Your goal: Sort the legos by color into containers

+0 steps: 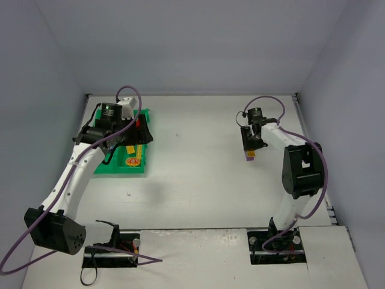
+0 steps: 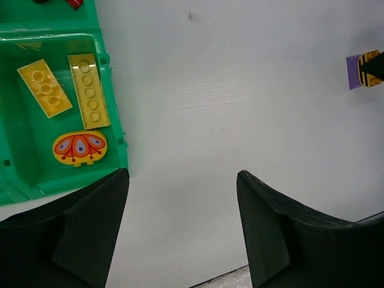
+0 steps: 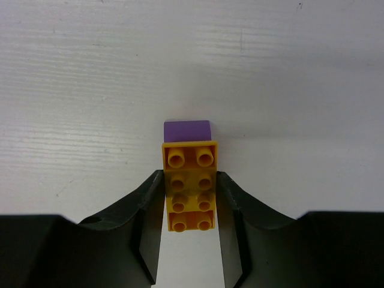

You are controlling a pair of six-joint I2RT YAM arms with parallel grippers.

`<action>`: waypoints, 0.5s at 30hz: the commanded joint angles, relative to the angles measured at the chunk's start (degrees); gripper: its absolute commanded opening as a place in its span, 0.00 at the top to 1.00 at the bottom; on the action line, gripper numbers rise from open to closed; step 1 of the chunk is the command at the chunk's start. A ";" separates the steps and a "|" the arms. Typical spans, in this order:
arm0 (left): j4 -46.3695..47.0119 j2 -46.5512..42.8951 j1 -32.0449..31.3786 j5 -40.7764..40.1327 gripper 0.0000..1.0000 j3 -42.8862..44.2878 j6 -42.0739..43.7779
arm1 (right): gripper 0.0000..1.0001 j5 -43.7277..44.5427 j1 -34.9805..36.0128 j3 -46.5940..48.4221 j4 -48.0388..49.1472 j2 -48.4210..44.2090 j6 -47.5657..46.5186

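Right gripper (image 3: 189, 195) pinched shut on orange brick (image 3: 190, 180), long axis crosswise to the way my fingers point. Purple piece (image 3: 187, 130) at its far end. Green tray (image 1: 117, 170) well off left; left gripper (image 2: 182, 180) there, spread wide, empty.

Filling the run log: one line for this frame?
left gripper open, by green tray | right gripper shut on orange brick | purple brick at its far end

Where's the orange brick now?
Right wrist view: the orange brick is gripped between the right fingers, a purple piece at its far end; overhead, it's toward the table's right, far from the green tray.
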 commanded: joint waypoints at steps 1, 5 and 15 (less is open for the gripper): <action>1.67 -1.03 0.01 2.31 0.34 1.61 -0.14 | 1.00 -0.11 -0.23 0.01 0.63 -0.84 0.03; 5.51 -1.29 0.01 8.36 0.34 1.00 -0.85 | 1.00 -11.17 -0.05 -0.08 3.61 -6.37 -0.32; 20.20 -0.77 -3.85 27.18 0.34 -1.73 -4.19 | 1.00 -47.91 -0.05 -3.77 20.91 -23.34 8.37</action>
